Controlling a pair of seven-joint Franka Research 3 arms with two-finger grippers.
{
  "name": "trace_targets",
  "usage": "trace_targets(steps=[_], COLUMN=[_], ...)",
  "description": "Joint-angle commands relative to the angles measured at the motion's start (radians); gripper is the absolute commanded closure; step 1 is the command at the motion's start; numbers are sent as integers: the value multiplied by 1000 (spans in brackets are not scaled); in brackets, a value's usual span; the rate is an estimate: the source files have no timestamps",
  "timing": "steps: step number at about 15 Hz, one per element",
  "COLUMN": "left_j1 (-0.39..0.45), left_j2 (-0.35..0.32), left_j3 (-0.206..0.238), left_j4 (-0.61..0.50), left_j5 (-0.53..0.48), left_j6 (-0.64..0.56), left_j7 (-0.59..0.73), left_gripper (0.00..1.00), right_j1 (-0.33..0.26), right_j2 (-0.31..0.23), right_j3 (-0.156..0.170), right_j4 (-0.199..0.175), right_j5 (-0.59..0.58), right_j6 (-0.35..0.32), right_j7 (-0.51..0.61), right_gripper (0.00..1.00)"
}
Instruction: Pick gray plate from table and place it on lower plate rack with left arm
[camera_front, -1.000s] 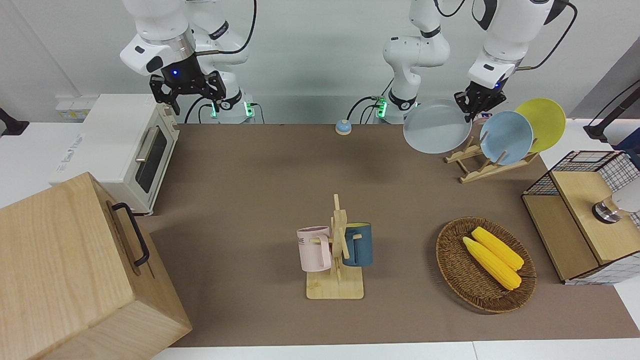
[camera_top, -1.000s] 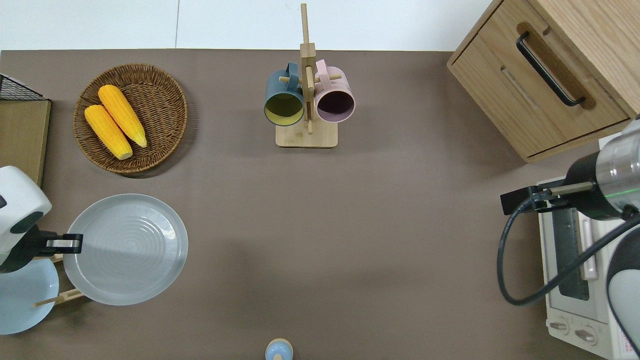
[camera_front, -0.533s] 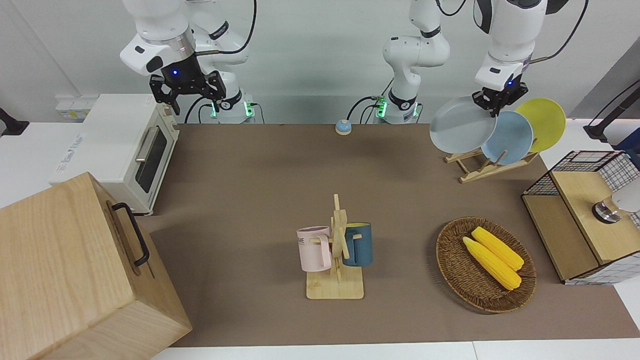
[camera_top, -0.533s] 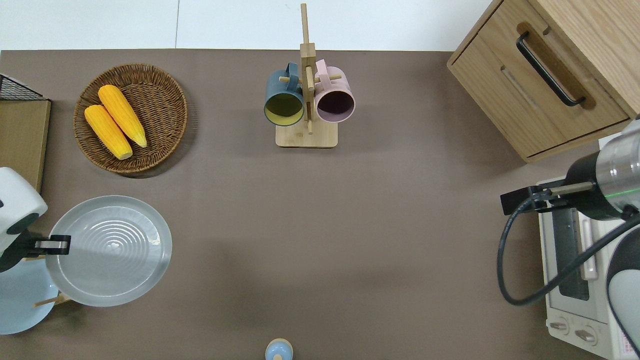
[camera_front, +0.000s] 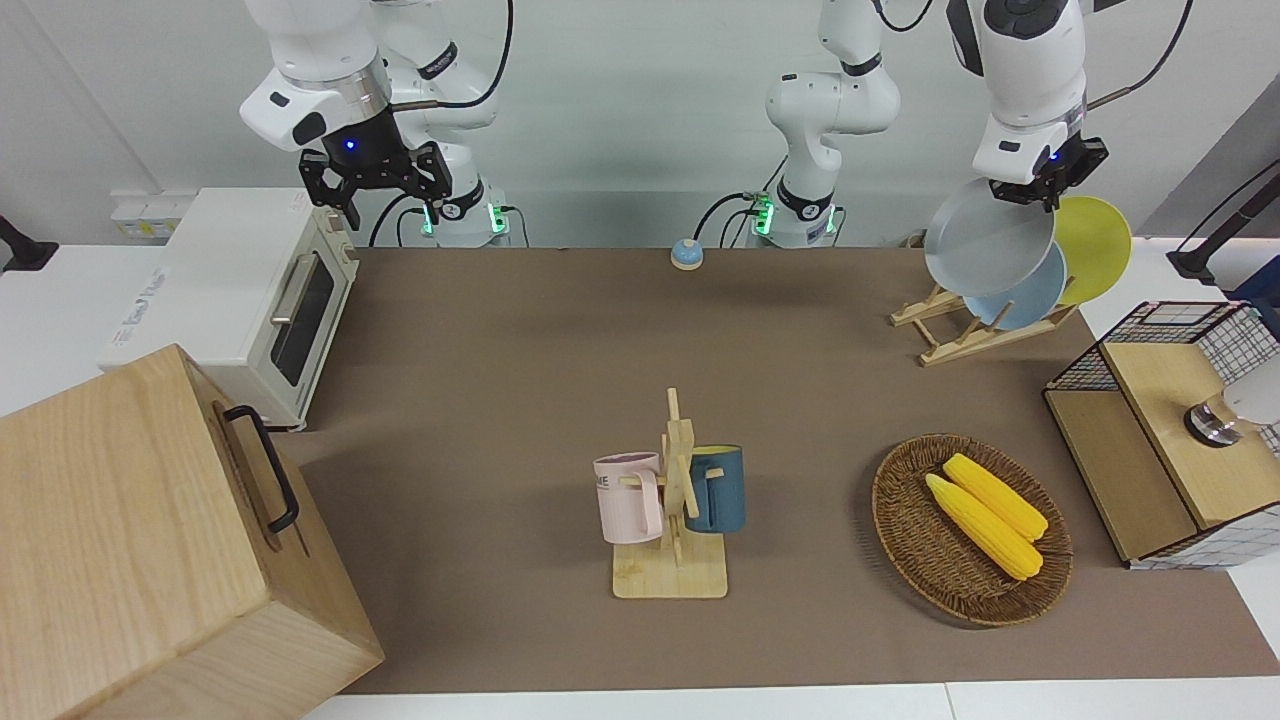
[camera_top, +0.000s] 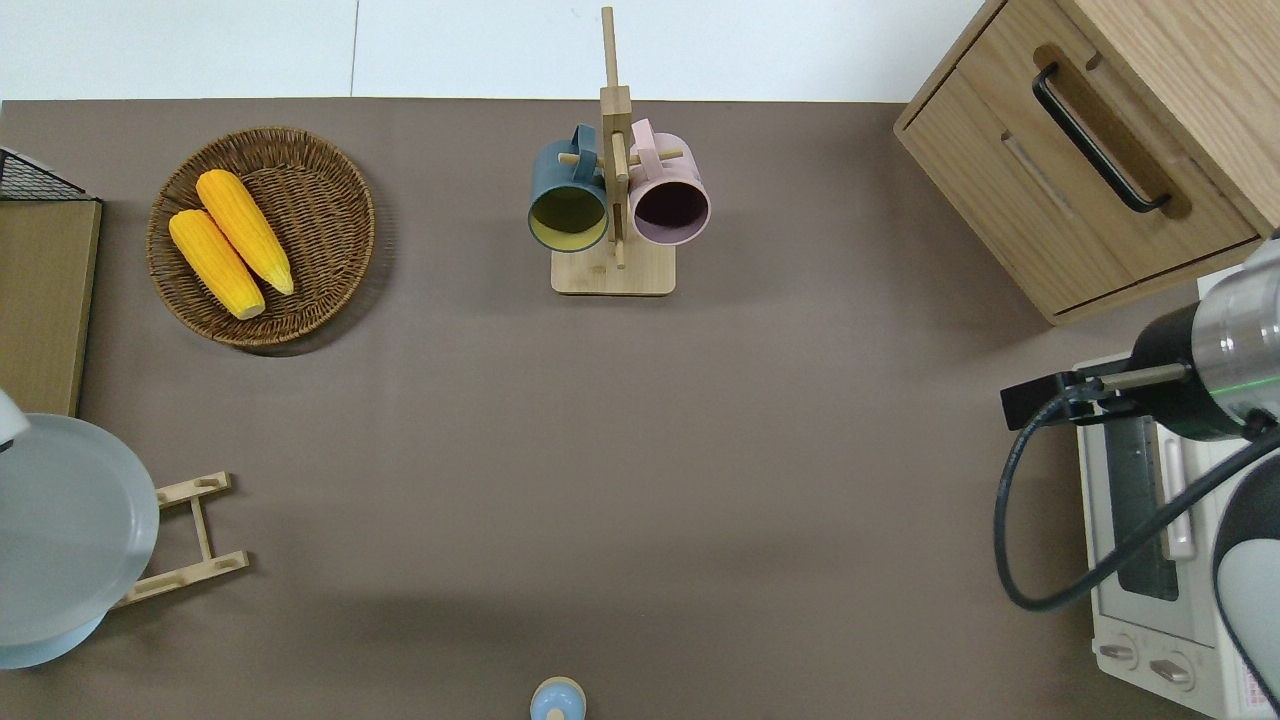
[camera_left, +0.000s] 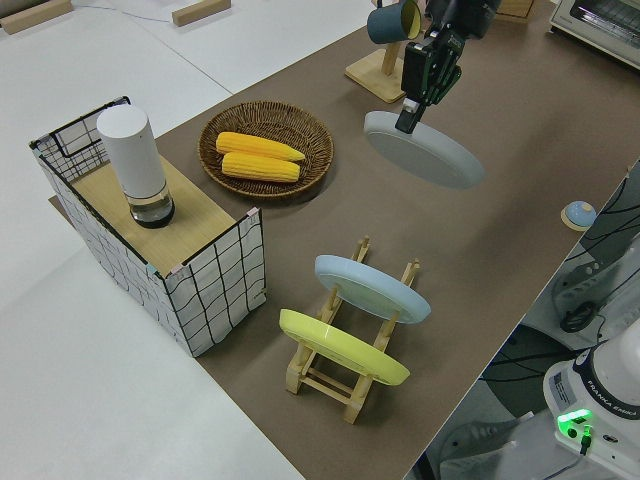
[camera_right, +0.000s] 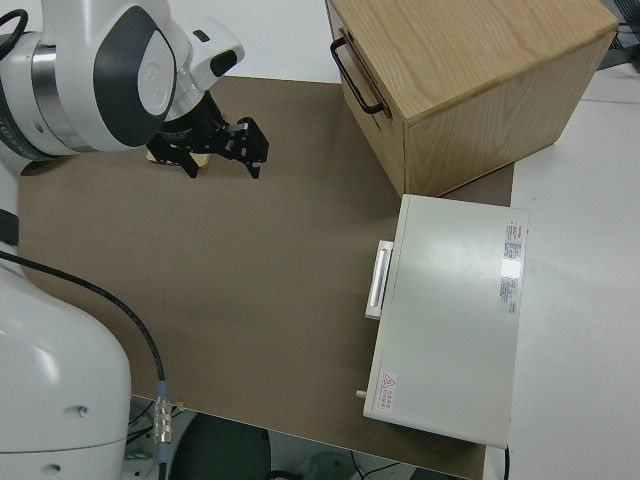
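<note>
My left gripper (camera_front: 1035, 195) is shut on the rim of the gray plate (camera_front: 988, 238), which hangs tilted in the air. In the overhead view the gray plate (camera_top: 60, 530) is over the sky-blue plate (camera_top: 40, 652) and the rack end toward the left arm's end of the table. The lower plate rack (camera_front: 960, 328) stands on the brown table (camera_front: 500, 330), with the sky-blue plate (camera_left: 370, 288) and a yellow plate (camera_left: 340, 347) leaning in its slots. The left side view shows the left gripper (camera_left: 410, 118) and the gray plate (camera_left: 425, 150) well above the rack (camera_left: 340, 385). My right gripper (camera_front: 375, 180) is parked and open.
A wooden mug stand (camera_front: 672, 500) with a pink and a dark blue mug stands mid-table. A wicker basket (camera_front: 890, 500) holds two corn cobs. A wire-walled box (camera_front: 1160, 400), a toaster oven (camera_front: 250, 290), a wooden cabinet (camera_front: 150, 540) and a small blue bell (camera_front: 686, 253) ring the table.
The left gripper has carried the gray plate up and toward the left arm's end of the table, now over the rack and sky-blue plate. The right arm has not moved.
</note>
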Motion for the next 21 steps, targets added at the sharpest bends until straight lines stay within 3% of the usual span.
trace_targets(steps=[1, 8, 17, 21], left_j1=[0, -17, -17, -17], left_j2=[38, 53, 67, 86], left_j3=[-7, -21, -97, -105], left_j4=[9, -90, -245, -282], left_j5=[96, 165, 250, 267], left_j6=[-23, -25, -28, -31], left_j7=[-36, -195, -407, -461], left_gripper=[1000, 1000, 1000, 1000], right_j1=[-10, -10, -10, -10], right_j2=[-2, -2, -2, -2], right_j3=[6, 6, 6, 6], right_j4=[6, 6, 6, 6], right_j5=[10, 10, 10, 10], right_j6=[-14, -14, -14, -14], right_j7=[0, 0, 0, 0], right_gripper=[11, 11, 13, 11])
